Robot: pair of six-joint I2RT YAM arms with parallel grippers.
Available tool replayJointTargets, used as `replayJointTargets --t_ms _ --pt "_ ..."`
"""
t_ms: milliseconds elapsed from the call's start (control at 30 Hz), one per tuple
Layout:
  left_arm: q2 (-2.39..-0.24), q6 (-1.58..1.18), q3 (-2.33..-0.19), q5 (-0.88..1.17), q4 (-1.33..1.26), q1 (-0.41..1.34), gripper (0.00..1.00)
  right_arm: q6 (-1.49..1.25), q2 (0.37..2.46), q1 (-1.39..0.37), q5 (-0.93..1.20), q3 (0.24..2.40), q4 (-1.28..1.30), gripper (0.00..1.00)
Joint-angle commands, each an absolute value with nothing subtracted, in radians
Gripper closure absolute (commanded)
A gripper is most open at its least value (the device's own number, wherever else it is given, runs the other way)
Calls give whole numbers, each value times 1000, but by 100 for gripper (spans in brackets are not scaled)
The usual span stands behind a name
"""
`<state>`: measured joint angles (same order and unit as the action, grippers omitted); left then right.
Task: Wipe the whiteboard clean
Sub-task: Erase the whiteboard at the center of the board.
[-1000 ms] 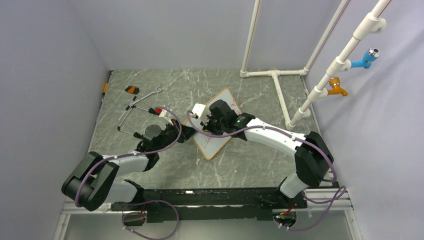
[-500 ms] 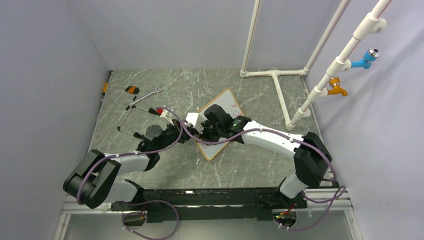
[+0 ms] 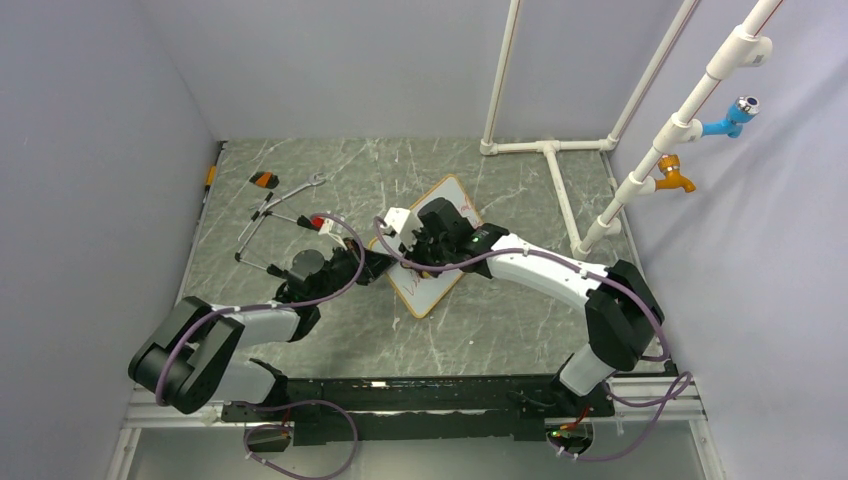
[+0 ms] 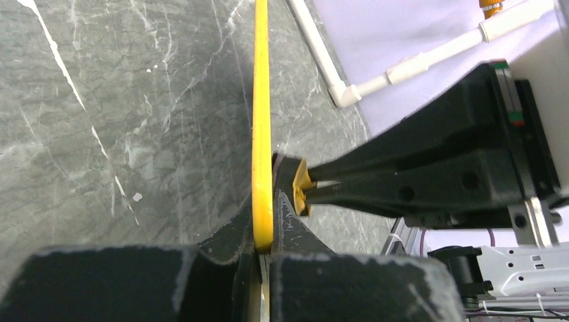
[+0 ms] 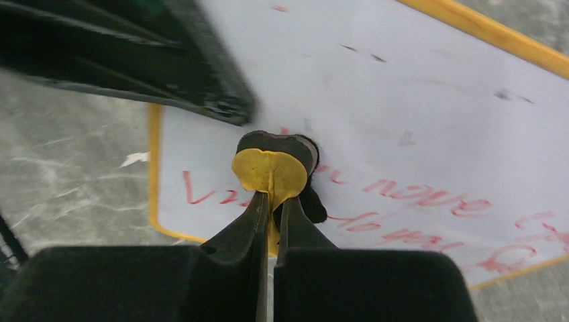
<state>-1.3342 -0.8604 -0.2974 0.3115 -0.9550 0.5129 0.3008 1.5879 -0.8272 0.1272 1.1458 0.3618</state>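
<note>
The right end effector [image 5: 271,201] has slid back toward the upper right across the whiteboard [image 5: 416,121], clamped on a yellow eraser [image 5: 271,171]. The left end effector [image 4: 262,243] pinches the board's edge.

One whiteboard [image 3: 425,292], one yellow eraser [image 5: 272,169], one wrench [image 3: 302,186], two taps: a blue tap [image 3: 733,115] and an orange tap [image 3: 676,175]

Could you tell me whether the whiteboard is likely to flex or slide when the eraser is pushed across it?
Probably stiff: the whiteboard edge looks straight edge-on. Likely light and thin, so it could slide on the smooth table; the left gripper clamping its frame should check that.
</note>
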Motion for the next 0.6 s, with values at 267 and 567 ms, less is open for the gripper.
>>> replayJointTargets --t_ms 267,567 --pt "-1331 -914 -321 424 -1153 554 100 203 1606 -798 -43 1172 249 100" --pt "-1353 -917 -333 451 -1172 561 100 274 1603 -798 113 1171 292 100"
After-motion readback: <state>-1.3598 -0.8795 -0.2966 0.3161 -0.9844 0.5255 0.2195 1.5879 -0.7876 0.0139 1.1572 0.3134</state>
